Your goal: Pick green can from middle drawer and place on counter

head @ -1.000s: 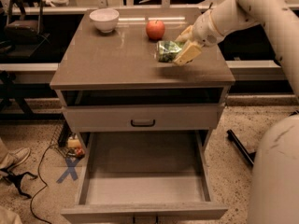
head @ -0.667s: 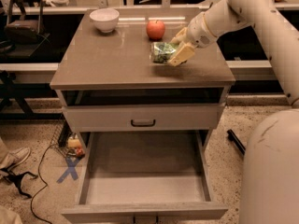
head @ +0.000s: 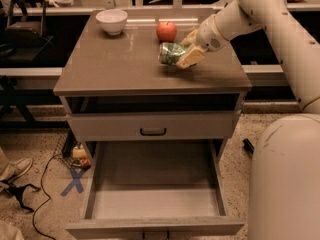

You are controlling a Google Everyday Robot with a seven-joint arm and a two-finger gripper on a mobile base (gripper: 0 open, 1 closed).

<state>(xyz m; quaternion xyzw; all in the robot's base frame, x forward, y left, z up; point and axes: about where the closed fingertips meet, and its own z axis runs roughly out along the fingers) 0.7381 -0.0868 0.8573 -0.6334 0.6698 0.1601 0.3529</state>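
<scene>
The green can lies on its side in my opening gripper, on the counter near its right middle. The gripper is letting go of the can, with one finger in front of it and the other behind. My arm reaches in from the upper right. The middle drawer is pulled wide open below, and its flat floor is bare.
A red apple sits on the counter just behind the can. A white bowl stands at the back left. The upper drawer is closed. Cables and small items lie on the floor to the left.
The gripper has carried the green can leftward and slightly back over the counter, toward the apple.
</scene>
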